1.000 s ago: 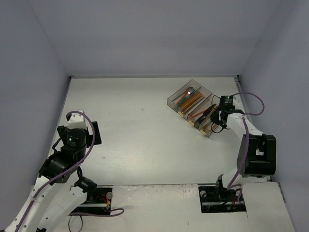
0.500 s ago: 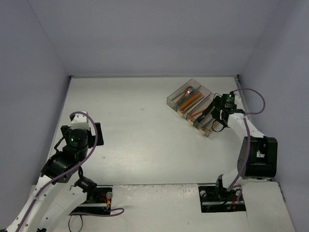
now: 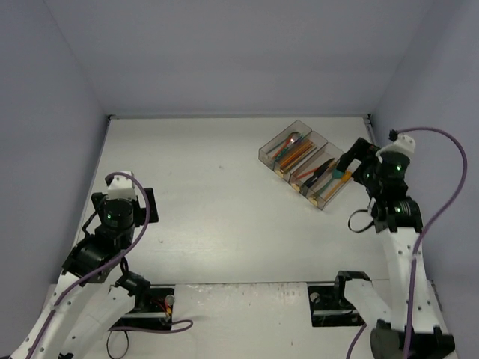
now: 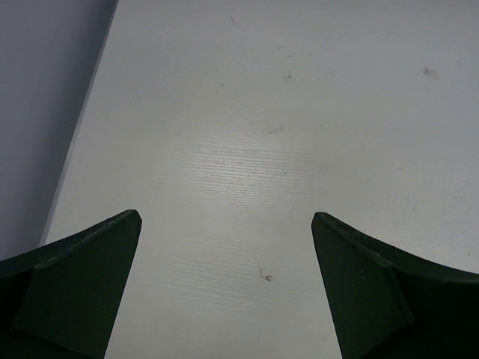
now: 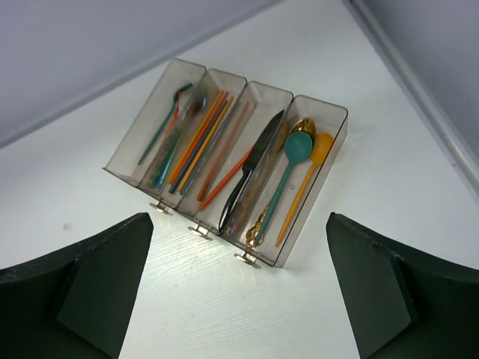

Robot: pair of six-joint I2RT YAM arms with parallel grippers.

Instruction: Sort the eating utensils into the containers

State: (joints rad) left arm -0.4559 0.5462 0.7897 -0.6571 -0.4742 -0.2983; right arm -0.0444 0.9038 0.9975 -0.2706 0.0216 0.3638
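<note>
Top view: four joined narrow bins of clear smoky-grey plastic (image 3: pixel 269 153) stand in a slanted row at the far right of the white table (image 3: pixel 224 194), holding the slim plastic eating utensils (image 3: pixel 299 155). The right arm (image 3: pixel 394 213) reaches up just beside the row's right end, the left arm (image 3: pixel 112 224) sits well apart at the near left, and pale grey walls (image 3: pixel 224 52) enclose the table. Left wrist view: the left gripper (image 4: pixel 224 217) hangs over bare tabletop with its dark jaws spread wide, holding nothing. Right wrist view: the right gripper (image 5: pixel 239 217) is likewise wide open and empty, above the bins' near ends. From left to right the bins hold teal and orange pieces (image 5: pixel 166 131); a bundle of orange handles (image 5: pixel 198 142); a black knife (image 5: pixel 254 168) beside an orange piece (image 5: pixel 224 182); and a teal spoon (image 5: pixel 288 176), an orange spoon (image 5: pixel 308 176) and a gold spoon (image 5: pixel 303 126).
</note>
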